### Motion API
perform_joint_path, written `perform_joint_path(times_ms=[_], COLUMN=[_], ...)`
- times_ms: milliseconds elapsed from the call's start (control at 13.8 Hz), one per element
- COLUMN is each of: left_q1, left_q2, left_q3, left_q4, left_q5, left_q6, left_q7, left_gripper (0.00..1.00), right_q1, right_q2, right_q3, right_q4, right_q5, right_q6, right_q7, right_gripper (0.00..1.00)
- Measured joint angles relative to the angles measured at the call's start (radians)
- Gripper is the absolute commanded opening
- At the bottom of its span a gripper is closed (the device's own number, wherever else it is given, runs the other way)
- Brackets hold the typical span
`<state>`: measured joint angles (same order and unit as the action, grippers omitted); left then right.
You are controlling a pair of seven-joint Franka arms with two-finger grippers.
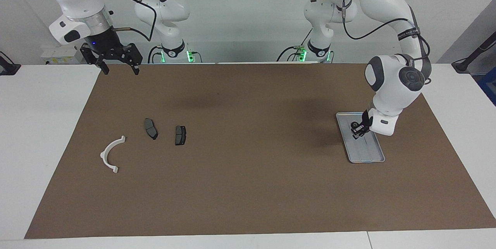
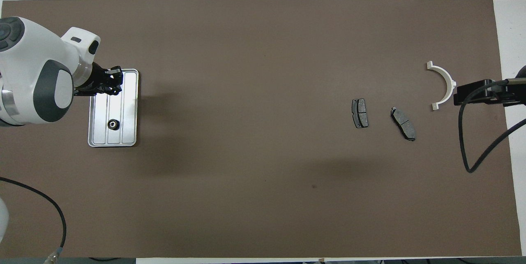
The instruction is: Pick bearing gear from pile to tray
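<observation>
Up in the facing view, the left end effector hung over the tray, its fingertips slightly apart; whether it pinched a small part could not be told. A small black round gear sat close by its tips and could not be separated from them in that view. The tray lay on the brown mat toward the left arm's end of the surface. The right end effector waited in the air over the mat's edge at the right arm's end, fingers spread and holding nothing. Below it, well apart from the tray, lay the white half-ring bracket and two dark brake pads side by side.

From overhead, the left end effector covered the tray's end farther from the robots. One black bearing gear rested in the tray's middle groove, nearer to the robots. The brake pads and bracket lay toward the right arm's end, with the right end effector over the bracket's rim.
</observation>
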<state>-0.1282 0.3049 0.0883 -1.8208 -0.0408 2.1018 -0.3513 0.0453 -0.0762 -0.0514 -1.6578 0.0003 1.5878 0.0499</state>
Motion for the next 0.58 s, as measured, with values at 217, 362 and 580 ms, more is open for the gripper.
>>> perform_joint_path(times_ms=[217,362,580], left_q1=[0.012,0.027,0.034], left_q2=[0.006,0.011,0.014], left_q3=[-0.001,-0.001,-0.001], left_q4=[-0.042,-0.058,-0.108], left_q5=[0.0,0.0,0.0], left_q6=[0.072,0.106,0.164], left_q7=[0.043,0.065,0.075], left_gripper=[0.0,0.0,0.0], right_q1=[0.0,0.0,0.0], right_q2=[0.0,0.0,0.0], right_q3=[0.0,0.0,0.0], right_q4=[-0.001,-0.002,-0.004], right_q5=[0.0,0.0,0.0], right_q6=[0.001,0.001,-0.002], right_q7=[0.0,0.0,0.0], right_gripper=[1.0,1.0,1.0])
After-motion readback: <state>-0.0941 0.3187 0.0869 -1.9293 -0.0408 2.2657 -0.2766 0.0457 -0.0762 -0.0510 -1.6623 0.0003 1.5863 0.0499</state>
